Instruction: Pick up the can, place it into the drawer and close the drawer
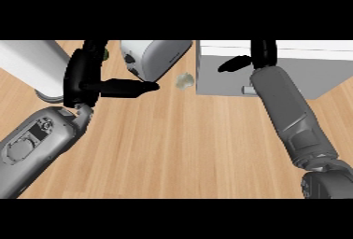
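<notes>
No can shows plainly in the head view. The white drawer unit [221,77] stands at the back right, with a small grey handle [249,88] low on its front face. My right hand [263,50] reaches over the unit's top, its thumb sticking out to the left and nothing visible in it; its fingertips run out of the picture's top. My left hand [82,77] stands at the back left with fingers straight up and its thumb pointing right, holding nothing. The inside of the drawer is hidden.
A silver toaster [157,56] sits at the back centre, and a pale lumpy object [184,80] lies between it and the drawer unit. A white appliance [31,63] fills the back left corner. Something small and greenish [105,54] peeks out beside my left hand.
</notes>
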You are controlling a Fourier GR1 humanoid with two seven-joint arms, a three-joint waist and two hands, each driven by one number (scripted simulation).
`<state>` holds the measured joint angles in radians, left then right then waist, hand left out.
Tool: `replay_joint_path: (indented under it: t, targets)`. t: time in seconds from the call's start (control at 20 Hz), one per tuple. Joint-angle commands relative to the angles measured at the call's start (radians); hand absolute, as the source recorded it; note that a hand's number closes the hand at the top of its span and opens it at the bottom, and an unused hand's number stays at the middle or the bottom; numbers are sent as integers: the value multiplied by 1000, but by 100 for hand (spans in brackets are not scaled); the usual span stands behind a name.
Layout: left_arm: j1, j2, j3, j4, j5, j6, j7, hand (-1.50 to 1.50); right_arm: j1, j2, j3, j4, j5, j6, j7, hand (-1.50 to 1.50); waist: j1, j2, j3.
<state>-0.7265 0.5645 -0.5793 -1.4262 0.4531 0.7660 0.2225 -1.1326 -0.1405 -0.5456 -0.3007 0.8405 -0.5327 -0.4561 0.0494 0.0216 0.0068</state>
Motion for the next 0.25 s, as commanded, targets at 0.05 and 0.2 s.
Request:
replay_joint_path:
  t: [0.05,0.2]
  targets:
    - [69,-25,-4,-28,-20,23,-31,-150,-46,38,-130,-33,-173,70,-53,-150,-1,-8,-5]
    - [78,-1,24,-31,-24,-10,-27,-150,-92,59,-116,-23,-167,52,-26,-150,-6,-10,-6]
